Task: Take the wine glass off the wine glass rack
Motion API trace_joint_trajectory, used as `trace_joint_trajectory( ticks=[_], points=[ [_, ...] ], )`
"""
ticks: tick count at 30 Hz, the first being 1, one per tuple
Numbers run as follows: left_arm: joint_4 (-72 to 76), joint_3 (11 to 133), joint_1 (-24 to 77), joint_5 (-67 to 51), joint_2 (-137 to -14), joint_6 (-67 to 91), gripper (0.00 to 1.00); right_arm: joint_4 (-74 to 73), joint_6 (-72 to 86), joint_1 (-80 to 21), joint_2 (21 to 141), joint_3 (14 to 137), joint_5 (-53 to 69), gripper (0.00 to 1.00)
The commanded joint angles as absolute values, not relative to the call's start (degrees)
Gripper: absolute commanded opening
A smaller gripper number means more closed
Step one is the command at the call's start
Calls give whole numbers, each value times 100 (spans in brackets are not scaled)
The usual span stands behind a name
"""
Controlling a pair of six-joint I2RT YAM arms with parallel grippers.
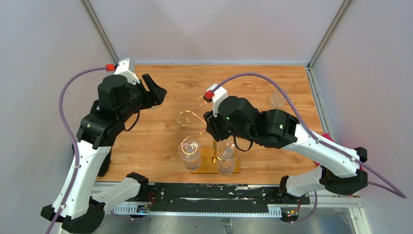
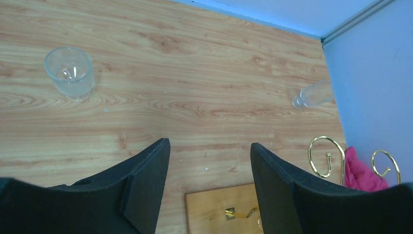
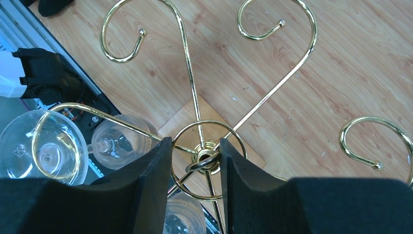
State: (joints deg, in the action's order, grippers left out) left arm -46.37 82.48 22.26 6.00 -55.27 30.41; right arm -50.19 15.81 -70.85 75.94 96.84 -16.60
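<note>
Right tool (image 3: 195,146) astride wine glass rack (image 3: 204,156)

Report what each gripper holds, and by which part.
Left gripper: nothing, fingers apart. Right gripper: fingers flank the wine glass rack at its top hub; whether they grip it cannot be told.

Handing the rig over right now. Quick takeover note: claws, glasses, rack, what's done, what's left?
Left claw: open, empty, over bare table.
Right claw: partly closed, fingers astride the top hub of the wine glass rack, no glass held.
Glasses: near-left glass and near-right glass hang on the rack; far-right glass and another loose glass sit on the table.
Done: no hanging glass gripped yet.
Left: grip one, lift it off its arm, set it down.
</note>
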Motion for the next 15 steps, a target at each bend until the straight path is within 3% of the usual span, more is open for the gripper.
trace_joint_trajectory(
  ticks=[1,10,15],
  points=[
    [-4536,8244,2250,498,-5514,3066,67,-5405,1573,-7207,7675,9700,-2290,21],
    [-4537,8237,2250,486,-5460,3051,67,-5912,1566,-7407,7717,10159,-3017,65],
    [-4535,8219,2250,466,-5469,3066,67,-6020,1437,-7440,7674,10312,-3117,66]
  ],
)
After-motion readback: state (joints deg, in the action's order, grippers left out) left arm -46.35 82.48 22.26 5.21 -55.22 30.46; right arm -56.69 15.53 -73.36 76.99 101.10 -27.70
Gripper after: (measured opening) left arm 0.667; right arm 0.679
